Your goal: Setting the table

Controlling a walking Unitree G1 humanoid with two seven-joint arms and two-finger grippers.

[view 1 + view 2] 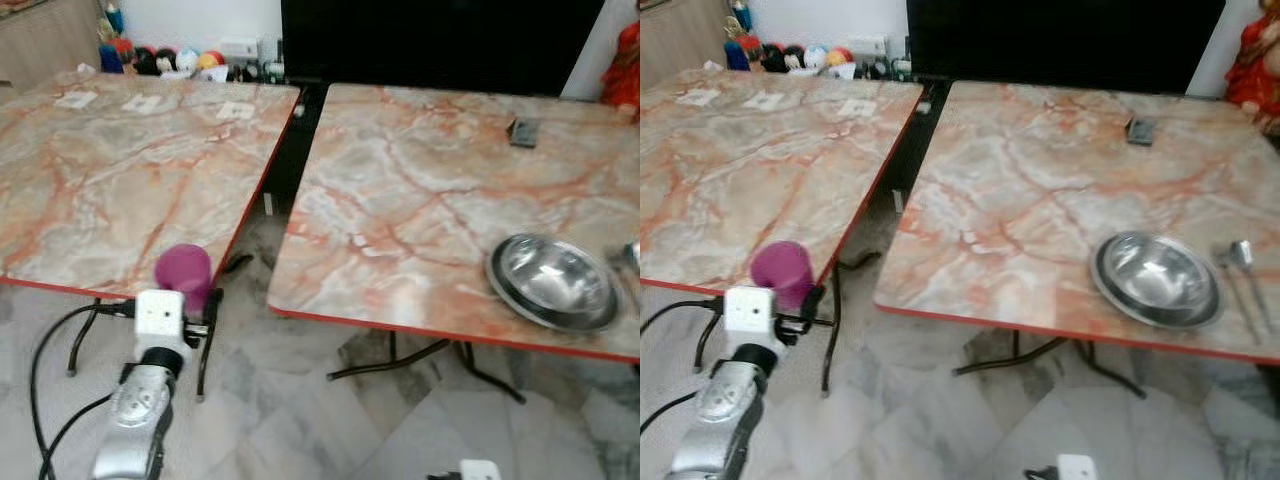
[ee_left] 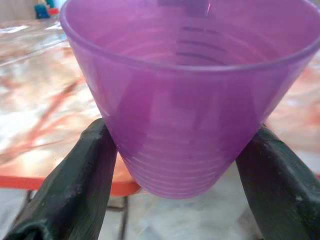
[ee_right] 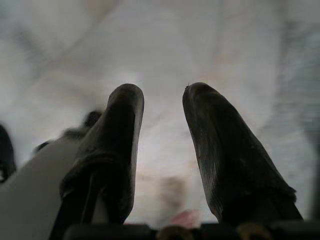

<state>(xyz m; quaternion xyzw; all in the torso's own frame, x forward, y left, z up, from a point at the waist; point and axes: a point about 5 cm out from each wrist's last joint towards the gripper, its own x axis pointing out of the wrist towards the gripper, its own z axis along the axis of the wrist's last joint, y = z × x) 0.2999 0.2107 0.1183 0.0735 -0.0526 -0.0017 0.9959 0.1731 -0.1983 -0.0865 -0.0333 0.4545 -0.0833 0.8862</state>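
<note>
A purple plastic cup (image 1: 183,270) hangs upright in front of the left table's (image 1: 120,170) near red edge, above the floor. My left gripper (image 2: 180,135) is shut on the cup (image 2: 185,100), one black finger (image 2: 75,185) on each side of its lower wall. On the right table (image 1: 1020,200), near the middle of its front edge, lies a steel bowl-like plate (image 1: 1155,277). Two steel utensils (image 1: 1238,262) lie just right of it. My right gripper (image 3: 162,92) hangs low over the pale floor, its fingers a little apart and holding nothing.
A gap with black table legs (image 1: 210,340) separates the two marble-topped tables. A small dark object (image 1: 524,131) lies far back on the right table. White cards (image 1: 236,110) lie on the left table. Toys (image 1: 170,60) line the back wall. A black cable (image 1: 50,350) loops from my left arm.
</note>
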